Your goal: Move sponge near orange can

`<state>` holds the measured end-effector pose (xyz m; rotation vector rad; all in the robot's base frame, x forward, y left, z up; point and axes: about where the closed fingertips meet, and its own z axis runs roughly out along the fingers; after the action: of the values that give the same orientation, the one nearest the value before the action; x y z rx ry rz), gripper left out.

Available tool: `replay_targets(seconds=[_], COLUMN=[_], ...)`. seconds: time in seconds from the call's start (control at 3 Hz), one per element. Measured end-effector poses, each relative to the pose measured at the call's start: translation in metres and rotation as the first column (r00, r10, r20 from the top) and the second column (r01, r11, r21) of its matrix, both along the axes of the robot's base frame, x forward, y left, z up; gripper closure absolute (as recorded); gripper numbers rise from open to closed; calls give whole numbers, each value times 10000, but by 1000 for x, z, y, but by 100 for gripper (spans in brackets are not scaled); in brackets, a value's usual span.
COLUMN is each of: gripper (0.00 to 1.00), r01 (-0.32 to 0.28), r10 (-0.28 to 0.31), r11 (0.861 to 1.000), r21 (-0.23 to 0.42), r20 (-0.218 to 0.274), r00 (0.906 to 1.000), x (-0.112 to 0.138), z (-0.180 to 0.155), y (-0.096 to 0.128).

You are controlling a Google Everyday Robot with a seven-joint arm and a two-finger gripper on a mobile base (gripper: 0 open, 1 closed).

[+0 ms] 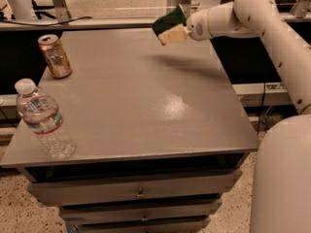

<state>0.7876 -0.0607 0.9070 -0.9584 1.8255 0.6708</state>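
The white arm (221, 21) comes in from the right of the orange can (55, 56), bent sharply at its elbow, with the forearm lying nearly level and pointing toward the can. The claw (172, 29) is clamped on the sponge (169, 18), holding it in the air above the counter (146, 106), well apart from the can, to its right and slightly farther back. A water bottle (43, 120) stands in front of the can.
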Motion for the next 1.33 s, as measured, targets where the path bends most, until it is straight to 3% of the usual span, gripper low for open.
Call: replay_targets(seconds=[0.33, 0.67, 1.0, 1.33], gripper=[100, 100, 100, 100], r01=[-756, -839, -1094, -1395], r10=[763, 848, 1128, 1484], r11=[9965, 9958, 9926, 9860], r21=[345, 355, 535, 909], r20=[-192, -243, -656, -1008], r00=[9969, 9961, 9914, 9838], x=[-11, -12, -17, -16], z=[21, 21, 12, 13], y=[46, 51, 61, 102])
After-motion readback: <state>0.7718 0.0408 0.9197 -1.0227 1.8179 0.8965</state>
